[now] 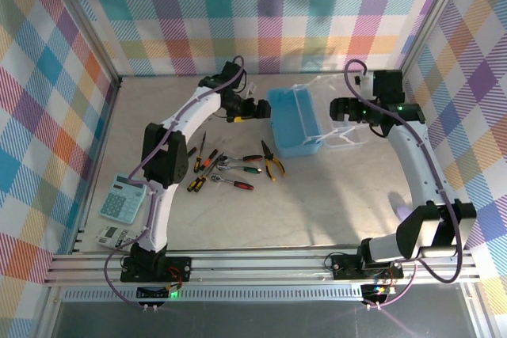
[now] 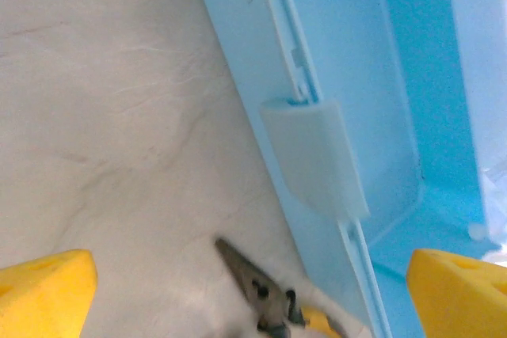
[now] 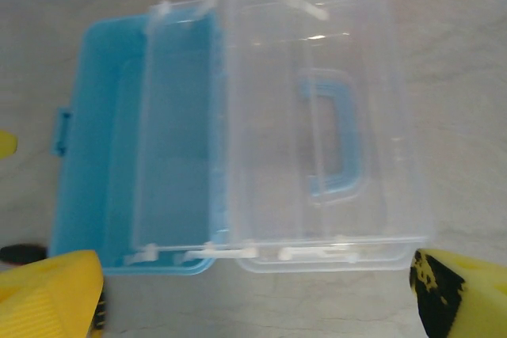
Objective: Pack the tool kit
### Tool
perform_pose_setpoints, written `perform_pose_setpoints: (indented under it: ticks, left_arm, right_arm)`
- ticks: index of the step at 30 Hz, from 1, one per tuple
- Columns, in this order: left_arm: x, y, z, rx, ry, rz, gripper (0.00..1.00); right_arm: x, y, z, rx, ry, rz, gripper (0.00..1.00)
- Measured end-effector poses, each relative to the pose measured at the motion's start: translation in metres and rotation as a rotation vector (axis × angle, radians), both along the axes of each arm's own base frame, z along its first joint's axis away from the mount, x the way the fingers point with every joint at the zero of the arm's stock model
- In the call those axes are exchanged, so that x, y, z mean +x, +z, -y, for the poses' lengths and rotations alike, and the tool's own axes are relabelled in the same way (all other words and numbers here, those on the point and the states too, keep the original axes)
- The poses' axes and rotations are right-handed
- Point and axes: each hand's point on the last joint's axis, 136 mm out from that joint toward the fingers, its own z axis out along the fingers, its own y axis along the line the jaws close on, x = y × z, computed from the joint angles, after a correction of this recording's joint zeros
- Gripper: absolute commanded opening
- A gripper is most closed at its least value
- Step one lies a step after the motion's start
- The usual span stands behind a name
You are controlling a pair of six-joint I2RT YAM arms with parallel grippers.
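Observation:
The light blue case [image 1: 291, 120] stands open at mid-table, its clear lid [image 1: 342, 131] folded out flat to the right. My left gripper [image 1: 252, 108] hovers open beside the case's left wall and latch [image 2: 314, 156], nothing between its yellow fingertips [image 2: 45, 294]. My right gripper [image 1: 348, 110] hangs open above the lid [image 3: 317, 116], whose blue handle [image 3: 334, 136] shows through; the case [image 3: 119, 156] lies left of it. On the table in front lie yellow-handled pliers [image 1: 273, 162], a red-handled wrench [image 1: 240, 184] and several small screwdrivers [image 1: 202, 156]. The pliers' tip [image 2: 255, 281] shows near the case.
A pale green calculator [image 1: 121, 198] and a small white device [image 1: 111, 234] lie at the near left. Checked walls enclose the table on three sides. An aluminium rail [image 1: 261, 263] runs along the near edge by the arm bases.

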Motion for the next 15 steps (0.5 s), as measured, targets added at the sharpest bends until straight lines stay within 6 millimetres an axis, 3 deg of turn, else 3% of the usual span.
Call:
perform_pose_setpoints:
  ticks: [3,6,9,12,15]
  left_arm:
    - [-0.029,0.023,-0.02,0.08,0.012,0.024,1.0]
    - [-0.079,0.029,-0.025,0.161,-0.003,0.011,0.93]
    - [-0.124,0.016,-0.008,0.216,-0.055,-0.022,0.83]
    - [-0.155,-0.01,0.013,0.258,-0.108,-0.075,0.74]
    - [-0.168,-0.035,0.027,0.294,-0.121,-0.124,0.61]
  right_arm:
    - [-0.008,-0.004,-0.012,0.02,0.04,-0.009,0.99]
    - [-0.015,-0.012,-0.014,0.03,0.049,-0.028,0.99]
    - [-0.021,-0.02,-0.015,0.038,0.051,-0.048,0.99]
    - [-0.026,-0.023,-0.017,0.05,0.057,-0.057,0.99]
    - [-0.031,-0.024,-0.018,0.061,0.06,-0.058,0.99]
